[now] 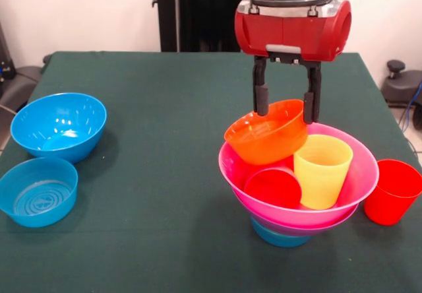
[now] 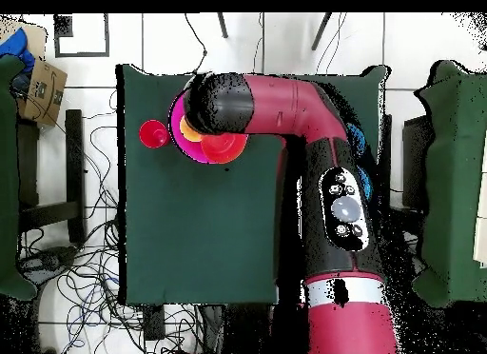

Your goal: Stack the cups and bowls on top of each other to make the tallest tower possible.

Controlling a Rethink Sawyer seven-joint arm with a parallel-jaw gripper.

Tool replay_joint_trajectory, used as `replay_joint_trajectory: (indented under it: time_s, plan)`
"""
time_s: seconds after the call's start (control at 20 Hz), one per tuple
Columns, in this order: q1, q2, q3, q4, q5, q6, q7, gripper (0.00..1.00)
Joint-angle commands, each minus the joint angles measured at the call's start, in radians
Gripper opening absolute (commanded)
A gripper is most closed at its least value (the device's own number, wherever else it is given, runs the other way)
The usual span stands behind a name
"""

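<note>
The gripper (image 1: 287, 108) comes down from above and is open at the orange bowl (image 1: 267, 132), with one finger inside the bowl and one outside, astride its back rim. The orange bowl tips toward the left and its low edge rests on the rim of the big pink bowl (image 1: 356, 194). Inside the pink bowl stands a yellow cup (image 1: 322, 171), open side up, and right next to it sits a red cup (image 1: 273, 187). The pink bowl sits on top of a purple bowl (image 1: 310, 227), of which only a thin edge shows, and under that is a small blue bowl (image 1: 280, 238) on the green table (image 1: 165, 141). Together they make the tower, near the table's front right corner in the front view. Another red cup (image 1: 392, 191) stands on the table just beside the pink bowl, on its right, open side up. Far off on the left side of the table are two more blue bowls, a deep one (image 1: 59, 125) and a shallow one (image 1: 37, 191) in front of it, close together. From above, the red arm (image 2: 323, 169) covers most of the tower, and the lone red cup shows beside it.
</note>
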Motion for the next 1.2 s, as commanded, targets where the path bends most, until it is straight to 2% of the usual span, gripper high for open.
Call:
replay_joint_trajectory:
  time_s: [0.05,0.5,1.2]
  plan:
    - [-0.001,0.020,0.000,0.155,-0.001,0.003,0.043,1.00]
    - [0.012,0.031,-0.004,0.198,-0.003,-0.077,0.073,1.00]
    - [0.039,0.093,-0.009,0.184,0.007,-0.200,0.111,1.00]
